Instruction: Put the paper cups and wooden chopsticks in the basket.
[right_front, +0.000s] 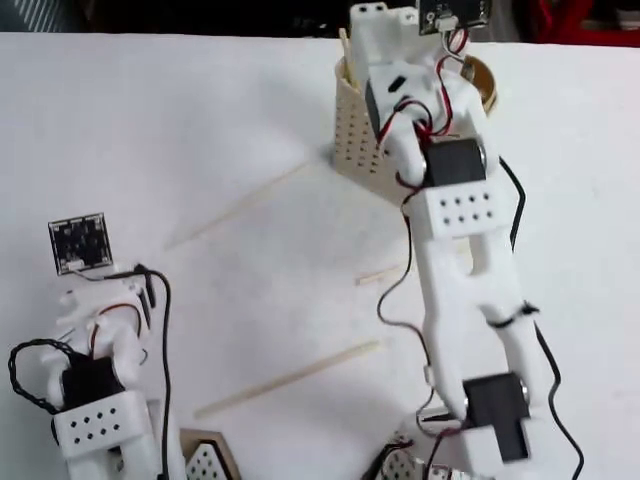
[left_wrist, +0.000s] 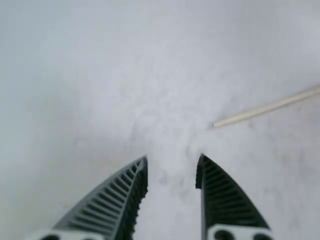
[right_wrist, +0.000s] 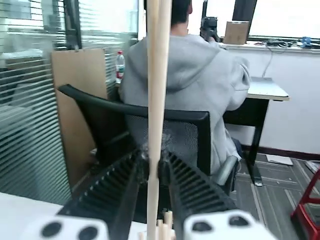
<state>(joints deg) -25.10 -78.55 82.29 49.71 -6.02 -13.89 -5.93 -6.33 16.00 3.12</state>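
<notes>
right tool (right_wrist: 154, 167) clamps pale, thin chopstick (right_wrist: 157, 75) upright | left tool (left_wrist: 171, 165) spread apart over white table (left_wrist: 100, 75)

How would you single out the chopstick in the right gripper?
On the white table, find the basket at the far edge, under the right gripper. The chopstick stands upright, clamped in that gripper; the loose chopsticks lie flat on the table.

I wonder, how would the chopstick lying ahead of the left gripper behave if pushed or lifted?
The chopstick looks thin and straight, so probably stiff and light. Lying flat on the smooth table, it may slide or roll when nudged.
</notes>
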